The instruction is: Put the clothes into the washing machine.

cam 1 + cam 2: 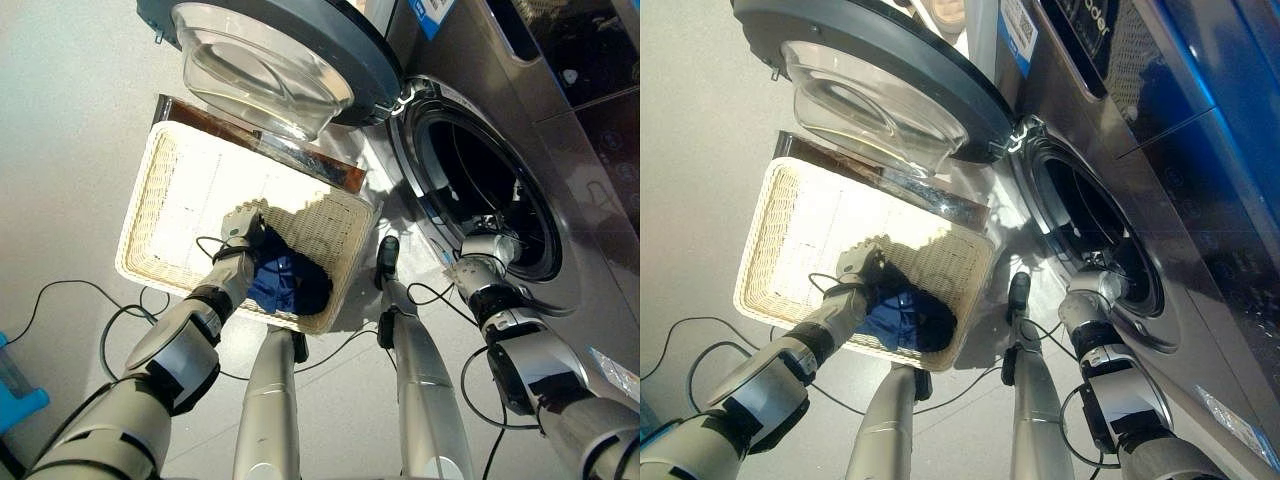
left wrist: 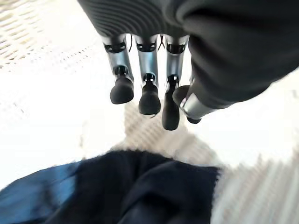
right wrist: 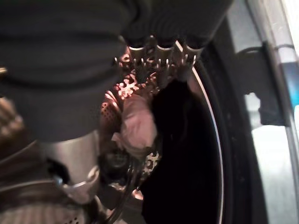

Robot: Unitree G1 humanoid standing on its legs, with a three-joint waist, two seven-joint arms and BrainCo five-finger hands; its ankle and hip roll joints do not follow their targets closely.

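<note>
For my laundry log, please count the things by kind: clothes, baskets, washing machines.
Clothes: 2, a dark blue garment in the basket, a pink one by the right hand
Baskets: 1
Washing machines: 1
Total: 4

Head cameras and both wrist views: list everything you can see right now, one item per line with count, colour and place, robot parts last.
Washing machine: one, silver-grey, on the robot's right, drum opening dark.
Machine door: one, dark grey rim with clear glass bowl, swung open above the basket.
Laundry basket: one, cream wicker, on the floor left of the machine.
Dark blue garment: one, in the basket's near corner.
Pink cloth: one, pale pink, at the drum opening by the right hand.
Blue object: one, on the floor at far left.
Left hand: over the garment in the basket, fingers closed.
Right hand: at the drum opening's lower edge.
</note>
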